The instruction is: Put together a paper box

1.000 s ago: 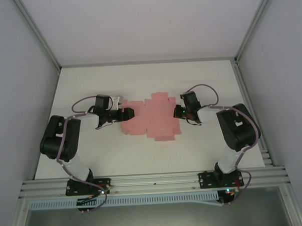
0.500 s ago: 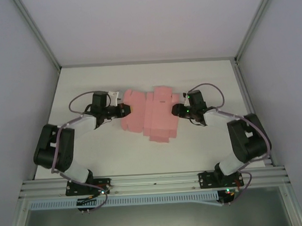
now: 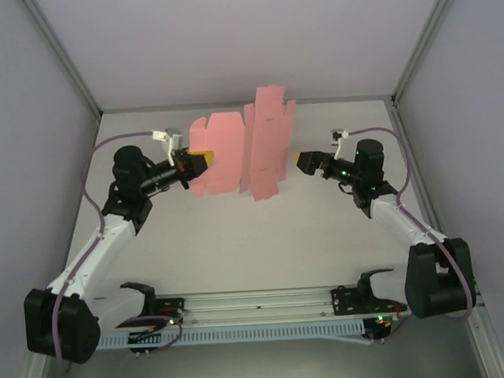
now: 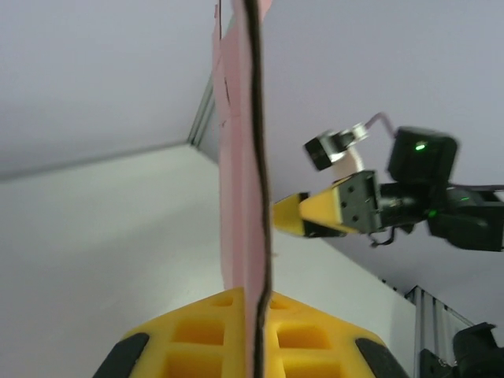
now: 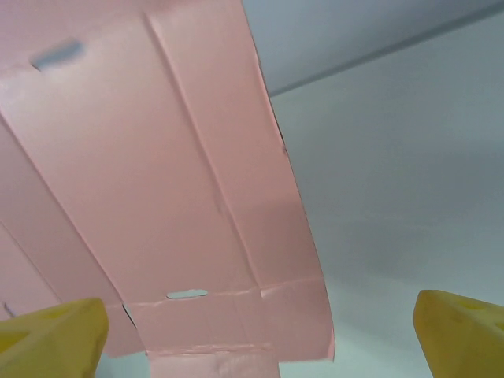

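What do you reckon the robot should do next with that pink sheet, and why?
Probably move the right fingers in to pinch the free edge. The left fingers are shut on the paper box, holding the flat sheet upright, while the right ones stand open, apart from it.

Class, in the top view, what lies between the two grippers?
The pink sheet, held upright by the shut left gripper. The open right gripper faces it from the other side. The top view shows this.
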You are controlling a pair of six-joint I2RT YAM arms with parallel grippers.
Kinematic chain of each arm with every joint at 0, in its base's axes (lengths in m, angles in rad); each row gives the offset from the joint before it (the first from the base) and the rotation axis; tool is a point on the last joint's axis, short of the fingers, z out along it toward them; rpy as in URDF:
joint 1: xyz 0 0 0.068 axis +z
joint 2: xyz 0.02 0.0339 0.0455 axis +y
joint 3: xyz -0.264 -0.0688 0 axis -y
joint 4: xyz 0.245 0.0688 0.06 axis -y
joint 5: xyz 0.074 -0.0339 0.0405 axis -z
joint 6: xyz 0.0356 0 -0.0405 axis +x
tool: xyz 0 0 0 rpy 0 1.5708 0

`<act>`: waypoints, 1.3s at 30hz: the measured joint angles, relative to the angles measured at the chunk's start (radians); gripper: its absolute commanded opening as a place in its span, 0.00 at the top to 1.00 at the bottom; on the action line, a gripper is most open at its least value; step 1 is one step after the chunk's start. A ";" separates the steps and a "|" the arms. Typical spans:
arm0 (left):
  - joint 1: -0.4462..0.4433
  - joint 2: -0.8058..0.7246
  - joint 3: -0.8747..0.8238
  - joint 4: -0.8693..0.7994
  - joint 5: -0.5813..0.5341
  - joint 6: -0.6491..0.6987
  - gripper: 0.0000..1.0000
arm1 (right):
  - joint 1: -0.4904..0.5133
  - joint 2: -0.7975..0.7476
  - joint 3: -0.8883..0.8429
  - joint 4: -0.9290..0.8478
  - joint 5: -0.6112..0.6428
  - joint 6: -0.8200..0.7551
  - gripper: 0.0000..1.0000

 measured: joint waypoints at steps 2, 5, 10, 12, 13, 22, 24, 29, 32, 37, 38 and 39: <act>0.000 -0.035 0.000 0.030 0.019 -0.023 1.00 | 0.000 0.008 0.000 0.056 -0.051 0.019 0.04; 0.000 -0.066 0.000 0.065 0.031 -0.066 1.00 | 0.000 0.020 0.000 0.129 -0.109 0.055 0.09; -0.004 -0.077 0.000 0.113 0.037 -0.130 1.00 | 0.001 0.023 0.000 0.254 -0.165 0.116 0.34; -0.006 -0.081 0.000 0.123 0.038 -0.148 1.00 | 0.001 0.023 0.001 0.275 -0.177 0.128 0.43; -0.006 -0.086 0.000 0.126 0.038 -0.155 1.00 | 0.002 0.023 0.001 0.285 -0.182 0.138 0.44; -0.012 -0.139 -0.001 0.163 0.038 -0.182 1.00 | 0.010 0.026 0.001 0.381 -0.215 0.177 0.40; -0.014 -0.148 -0.002 0.164 0.038 -0.184 1.00 | 0.010 0.030 0.002 0.382 -0.216 0.177 0.47; -0.017 -0.159 -0.002 0.161 0.037 -0.184 1.00 | 0.011 0.034 0.006 0.410 -0.223 0.204 0.67; -0.017 -0.162 -0.011 0.160 0.033 -0.184 1.00 | 0.014 0.034 0.007 0.425 -0.226 0.212 0.70; -0.017 -0.164 -0.017 0.159 0.011 -0.183 1.00 | 0.018 0.034 0.009 0.425 -0.229 0.219 0.73; -0.017 -0.164 -0.019 0.159 0.009 -0.183 1.00 | 0.019 0.034 0.011 0.424 -0.230 0.219 0.74; -0.017 -0.164 -0.022 0.160 0.006 -0.183 1.00 | 0.020 0.034 0.014 0.424 -0.231 0.219 0.73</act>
